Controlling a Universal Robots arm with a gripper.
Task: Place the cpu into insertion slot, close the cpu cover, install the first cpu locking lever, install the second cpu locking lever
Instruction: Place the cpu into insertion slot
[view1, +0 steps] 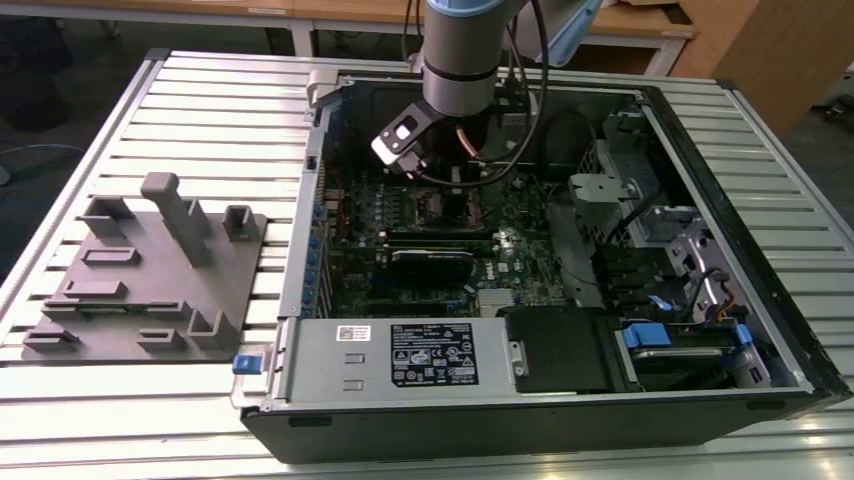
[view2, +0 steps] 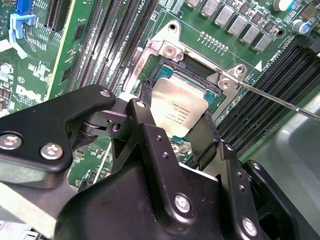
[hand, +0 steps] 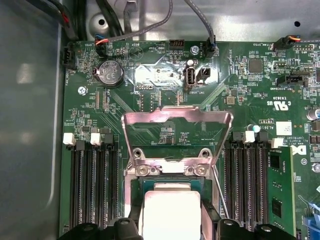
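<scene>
The cpu (view2: 177, 112) lies in the socket opening on the motherboard (view1: 400, 210), with the gripper (view2: 175, 119) closed on two of its edges. The cpu cover (hand: 150, 117) stands flipped open and one locking lever (view2: 280, 102) is unlatched. Cover and levers seemingly remain undone.

Robotics lab or workshop: slatted aluminium tabletop (view1: 214, 100), open PC case (view1: 534, 428) at centre, grey fixture (view1: 147, 290) at 9 o'clock, wooden desks (view1: 647, 25) at 12 o'clock.
</scene>
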